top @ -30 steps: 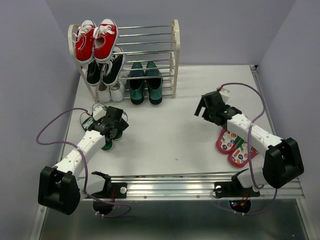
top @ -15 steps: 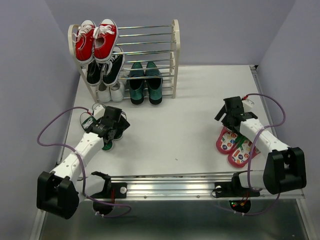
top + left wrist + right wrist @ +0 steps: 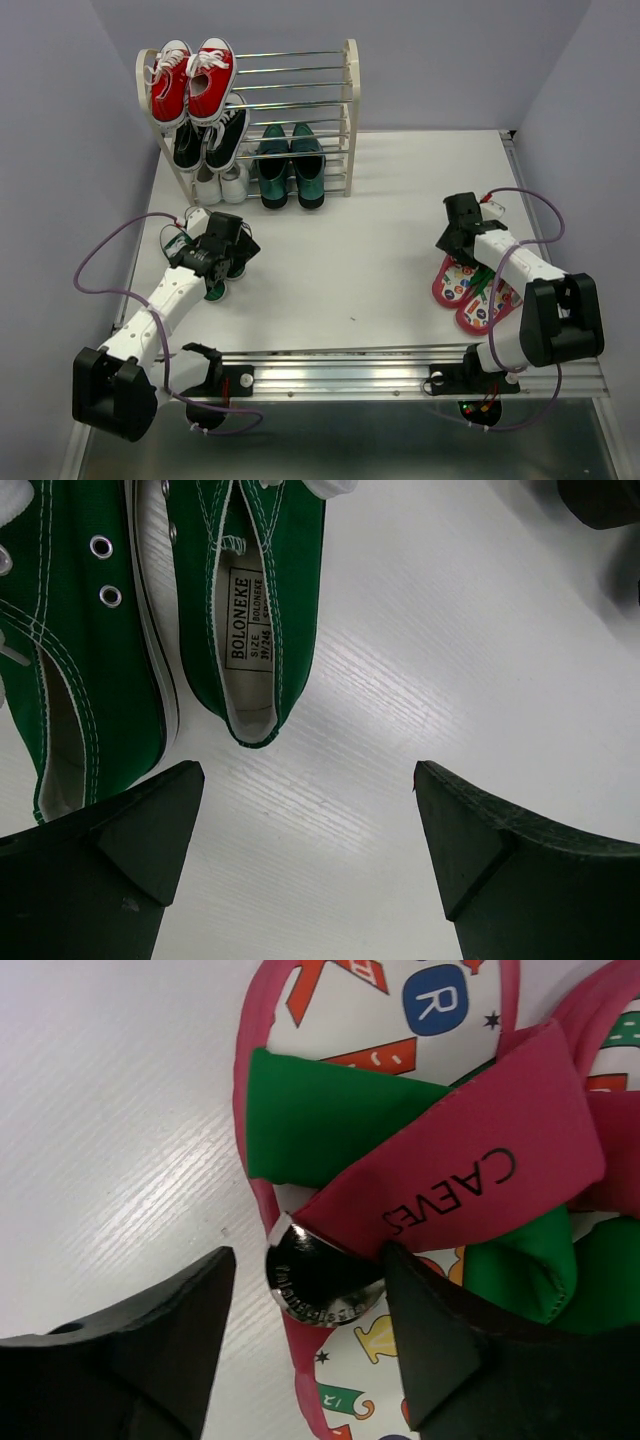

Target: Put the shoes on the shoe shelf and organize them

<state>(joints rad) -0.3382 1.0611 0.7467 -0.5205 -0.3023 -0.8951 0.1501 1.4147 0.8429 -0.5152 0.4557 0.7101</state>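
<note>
Pink-red flip-flop (image 3: 470,1180): strap stud (image 3: 318,1288) between parted, unclamped jaws of right gripper (image 3: 308,1265); centre it, close squarely, avoid pinching footbed (image 3: 430,1000) beneath.

BOLONEKE on green sneaker insole label (image 3: 250,615); CAEVES on flip-flop strap (image 3: 470,1185); R on footbed (image 3: 440,998).

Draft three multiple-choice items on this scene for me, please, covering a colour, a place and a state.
1. The top-tier sneakers on the shoe shelf are: A) red B) green C) black
2. The flip-flops lie: A) on the shelf B) on the table under the right pincer C) beside the left arm
3. The left pincer is: A) shut on a sneaker B) shut, empty C) open, empty
Answers: A, red uppers, white laces; B, their straps fill the right wrist view; C, its jaws stand wide apart.
</note>
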